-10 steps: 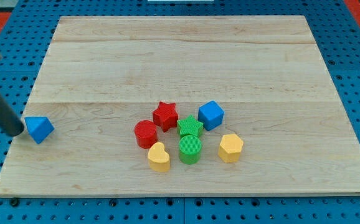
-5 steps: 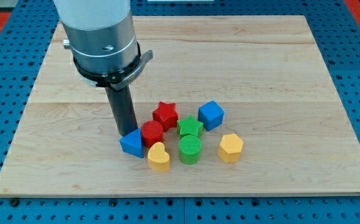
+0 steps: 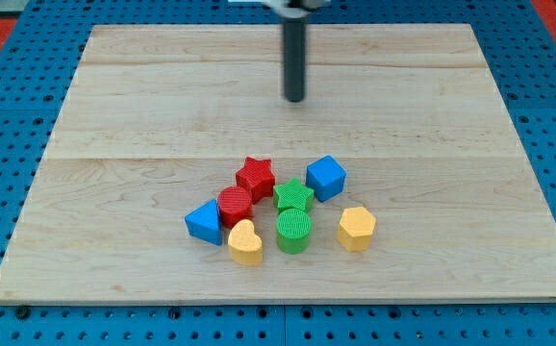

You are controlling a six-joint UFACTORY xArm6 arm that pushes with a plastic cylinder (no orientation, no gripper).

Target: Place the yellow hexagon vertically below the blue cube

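Note:
The yellow hexagon (image 3: 356,229) lies on the wooden board (image 3: 288,135), below and slightly right of the blue cube (image 3: 325,178). My tip (image 3: 294,99) is in the upper middle of the board, well above the cluster of blocks and touching none of them. The rod rises out of the view's top.
A red star (image 3: 255,178), a red cylinder (image 3: 235,207), a green star (image 3: 294,196), a green cylinder (image 3: 294,232), a yellow heart (image 3: 245,242) and a blue triangular block (image 3: 204,222) crowd left of the hexagon. Blue pegboard (image 3: 9,192) surrounds the board.
The blue triangular block was pushed from the board's left edge to beside the red cylinder. My tip then left it and moved up and right to the upper middle.

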